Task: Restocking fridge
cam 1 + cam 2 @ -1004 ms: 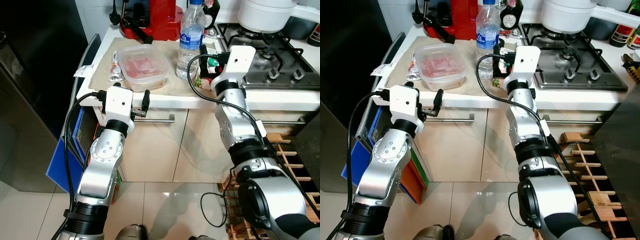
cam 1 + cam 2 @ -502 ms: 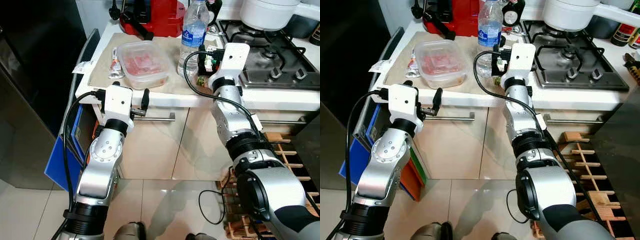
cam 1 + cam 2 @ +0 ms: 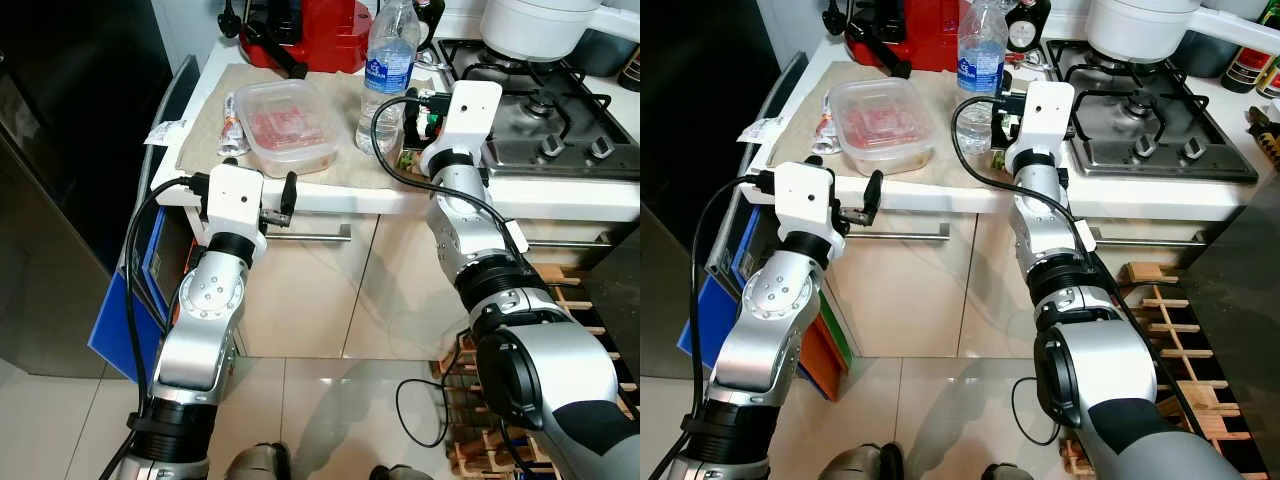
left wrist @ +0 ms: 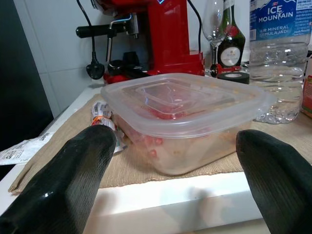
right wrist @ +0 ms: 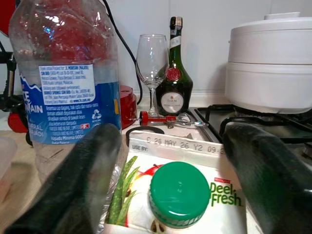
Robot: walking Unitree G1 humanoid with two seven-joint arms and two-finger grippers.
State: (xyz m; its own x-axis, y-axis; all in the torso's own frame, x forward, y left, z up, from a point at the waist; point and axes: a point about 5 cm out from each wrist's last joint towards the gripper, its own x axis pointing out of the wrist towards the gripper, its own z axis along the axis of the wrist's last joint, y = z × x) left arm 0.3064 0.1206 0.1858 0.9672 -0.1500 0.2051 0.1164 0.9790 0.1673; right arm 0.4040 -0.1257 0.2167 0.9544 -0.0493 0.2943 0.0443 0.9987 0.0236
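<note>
the right gripper (image 5: pixel 170 161) has edged closer to the "deel fresh" carton (image 5: pixel 183 207), its spread fingers flanking the green cap (image 5: pixel 179 194). the "ice mountain" bottle (image 3: pixel 385 75) stands just left of it. the left gripper (image 4: pixel 170 165), fingers apart, faces the lidded container (image 4: pixel 183 119) from near.

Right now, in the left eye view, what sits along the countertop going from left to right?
Small packet → tube → plastic food container → water bottle → right gripper over the juice carton → gas hob.
</note>
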